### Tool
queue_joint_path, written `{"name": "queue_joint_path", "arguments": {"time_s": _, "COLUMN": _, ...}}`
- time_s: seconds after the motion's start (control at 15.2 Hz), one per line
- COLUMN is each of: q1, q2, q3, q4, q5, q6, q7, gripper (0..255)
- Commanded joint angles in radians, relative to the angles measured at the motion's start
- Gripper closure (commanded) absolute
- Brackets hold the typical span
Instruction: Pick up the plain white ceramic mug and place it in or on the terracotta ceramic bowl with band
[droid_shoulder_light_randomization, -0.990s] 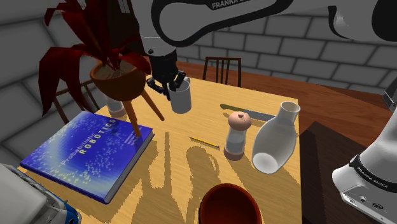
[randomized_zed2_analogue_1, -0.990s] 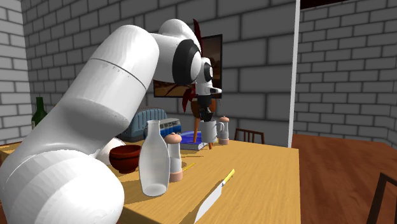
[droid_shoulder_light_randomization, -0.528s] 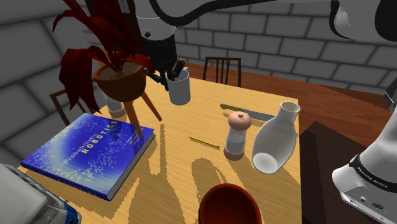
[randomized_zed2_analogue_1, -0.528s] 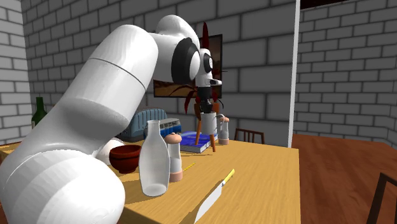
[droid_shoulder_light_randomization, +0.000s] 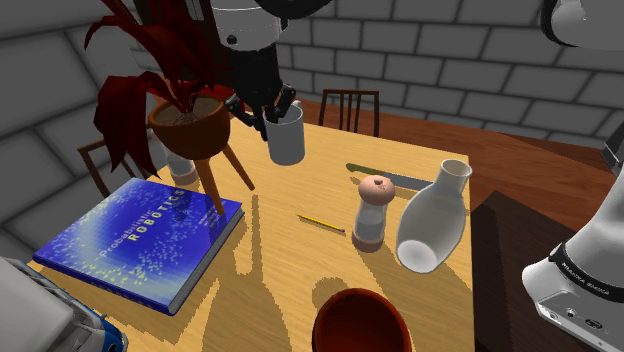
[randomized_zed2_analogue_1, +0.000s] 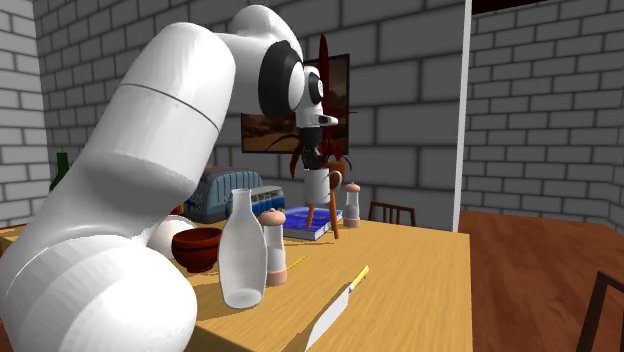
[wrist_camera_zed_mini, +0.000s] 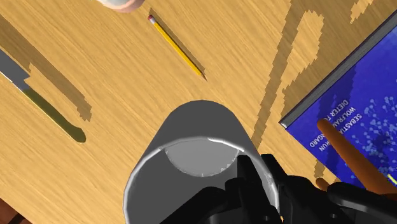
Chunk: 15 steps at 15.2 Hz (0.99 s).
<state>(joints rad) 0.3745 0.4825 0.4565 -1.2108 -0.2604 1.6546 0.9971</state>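
The white mug (droid_shoulder_light_randomization: 286, 138) hangs in the air above the far part of the wooden table (droid_shoulder_light_randomization: 290, 260), upright, held by its rim. My black gripper (droid_shoulder_light_randomization: 272, 108) is shut on the mug's wall, one finger inside and one outside. In the wrist view the mug (wrist_camera_zed_mini: 197, 153) sits right under the gripper (wrist_camera_zed_mini: 267, 177), and I look into its open mouth. The second exterior view has the mug (randomized_zed2_analogue_1: 322, 186) lifted well above the tabletop. The terracotta bowl (droid_shoulder_light_randomization: 362, 322) stands at the table's near edge, apart from the mug; it also shows behind the vase as bowl (randomized_zed2_analogue_1: 197, 246).
A red-leaved plant in a brown pot on legs (droid_shoulder_light_randomization: 190, 125) stands close beside the mug on the shoulder view's left. A pencil and a pepper grinder (droid_shoulder_light_randomization: 371, 212) lie between mug and bowl, a blue book off to the left, a white vase (droid_shoulder_light_randomization: 433, 220) and a knife (droid_shoulder_light_randomization: 385, 178) to the right.
The gripper has risen with the mug, lifting it off the table. Nothing else but the plant has moved.
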Motion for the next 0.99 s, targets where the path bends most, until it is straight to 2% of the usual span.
{"name": "queue_joint_path", "arguments": {"time_s": 0.0, "q1": -0.001, "q2": -0.067, "q3": 0.016, "q4": -0.096, "q5": 0.019, "q6": 0.029, "q7": 0.033, "gripper": 255}}
{"name": "queue_joint_path", "arguments": {"time_s": 0.46, "q1": 0.02, "q2": -0.245, "q3": 0.069, "q4": -0.329, "q5": 0.085, "q6": 0.089, "q7": 0.134, "gripper": 255}}
{"name": "queue_joint_path", "arguments": {"time_s": 0.92, "q1": 0.069, "q2": -0.377, "q3": 0.124, "q4": -0.473, "q5": 0.146, "q6": 0.11, "q7": 0.24, "gripper": 255}}
